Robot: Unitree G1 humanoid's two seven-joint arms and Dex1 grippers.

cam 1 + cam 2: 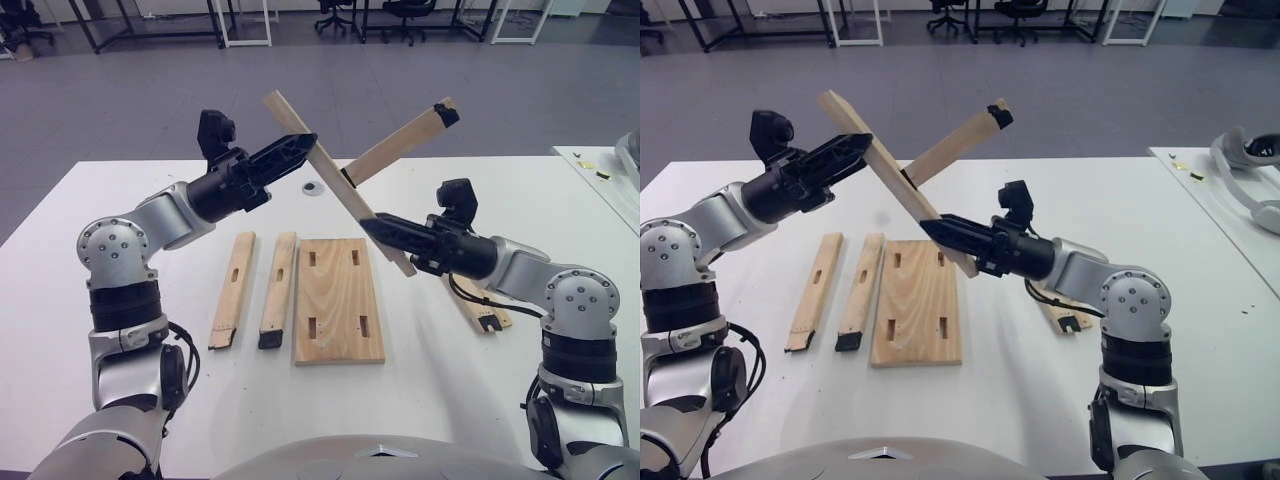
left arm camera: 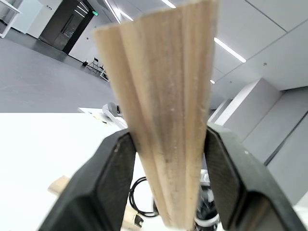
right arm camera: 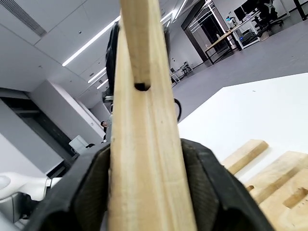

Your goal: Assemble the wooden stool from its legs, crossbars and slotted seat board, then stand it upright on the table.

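On the table, an outer loose leg (image 1: 232, 290) and an inner loose leg (image 1: 277, 290) lie at 9 o'clock of the seat board (image 1: 338, 300). Above them, the left gripper (image 1: 307, 142) is clamped on the upper part of a raised leg (image 1: 335, 180) slanting from 11 to 5 o'clock. A crossbar (image 1: 400, 140) juts from it toward 2 o'clock. The right gripper (image 1: 368, 224) is clamped on its lower part.

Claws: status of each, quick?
Left claw: shut on the long leg, upper part.
Right claw: shut on the same leg, lower end.
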